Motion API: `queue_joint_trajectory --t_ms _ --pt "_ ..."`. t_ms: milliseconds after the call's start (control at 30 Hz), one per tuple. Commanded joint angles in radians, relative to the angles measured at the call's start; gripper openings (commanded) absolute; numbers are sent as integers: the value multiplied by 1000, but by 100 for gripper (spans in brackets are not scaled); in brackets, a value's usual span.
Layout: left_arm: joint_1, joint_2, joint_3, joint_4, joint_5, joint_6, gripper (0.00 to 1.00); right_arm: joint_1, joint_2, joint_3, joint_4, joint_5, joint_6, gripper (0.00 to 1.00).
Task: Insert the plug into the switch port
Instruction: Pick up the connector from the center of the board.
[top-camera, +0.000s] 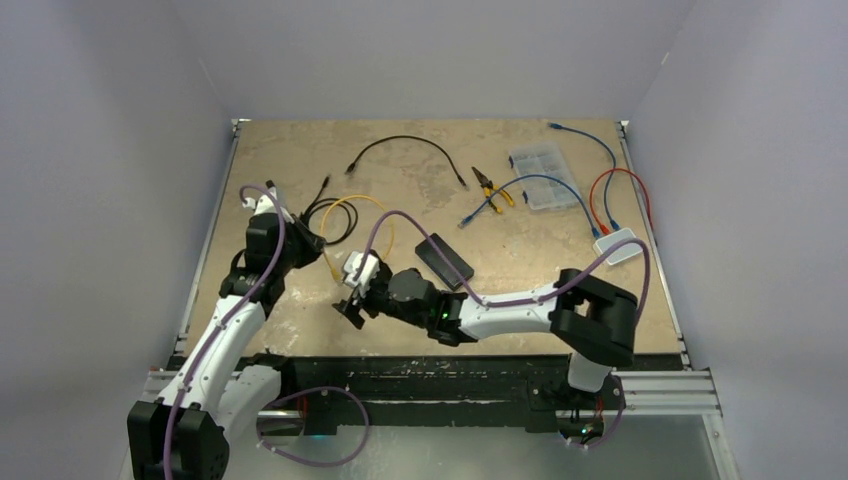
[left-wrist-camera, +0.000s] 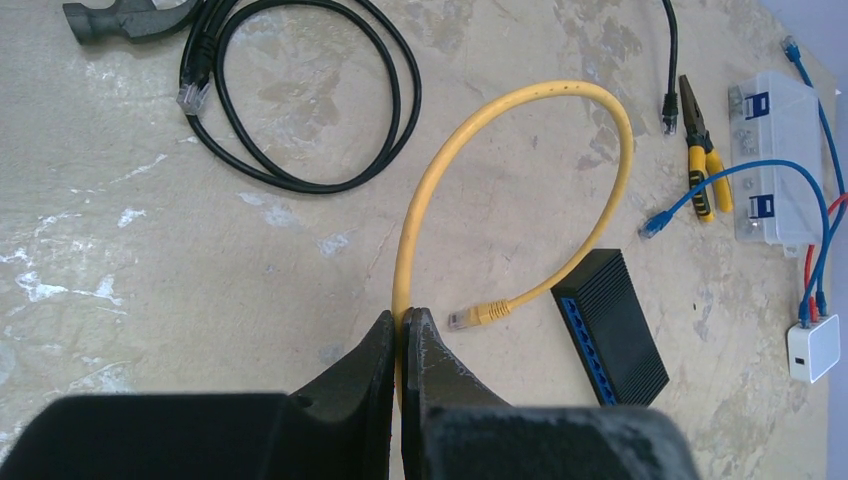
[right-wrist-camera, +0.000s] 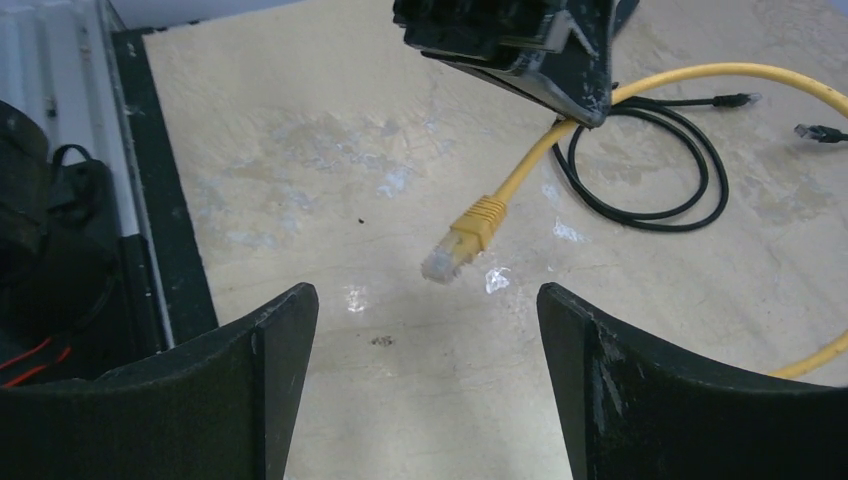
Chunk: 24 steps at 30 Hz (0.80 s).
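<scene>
Plug (right-wrist-camera: 455, 248) of the yellow cable (left-wrist-camera: 560, 90) sits mid-frame in the right wrist view, near the switch (left-wrist-camera: 610, 325) but apart from it. The left claw (left-wrist-camera: 402, 322) is clamped tight on the cable just behind the plug, its arm reaching up from the lower left. The right claw (right-wrist-camera: 425, 295) gapes wide and empty, facing the plug, its arm stretched leftward low over the tabletop (left-wrist-camera: 150, 230).

Soft, even light falls from above on the table (top-camera: 300, 160), leaving only faint shadows. Pale glare patches shine on its surface in both wrist views. The overhead picture is grainy, and its far edge looks slightly soft.
</scene>
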Motion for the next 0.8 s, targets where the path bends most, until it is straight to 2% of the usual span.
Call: queue_joint_trajectory --t_ms 0,133,300,367,467,533,667,767 --pt "-10 -3 4 53 10 -14 0 40 60 93 54 193 -118 82" --pt "-14 -4 3 53 11 -13 0 43 94 110 87 229 -135 75" --pt "-16 1 3 57 15 -8 0 43 130 135 82 241 -155 63" --pt "-16 6 3 60 19 -6 0 44 139 131 99 239 -160 51" --pt "-16 6 3 61 26 -7 0 44 147 127 112 240 -161 26" --pt "-16 4 3 61 29 -5 0 43 146 122 122 246 -160 15" --pt "-16 -3 7 55 39 2 0 43 139 112 111 233 -158 0" --pt "-16 -10 26 39 49 31 0 43 118 87 116 229 -179 0"
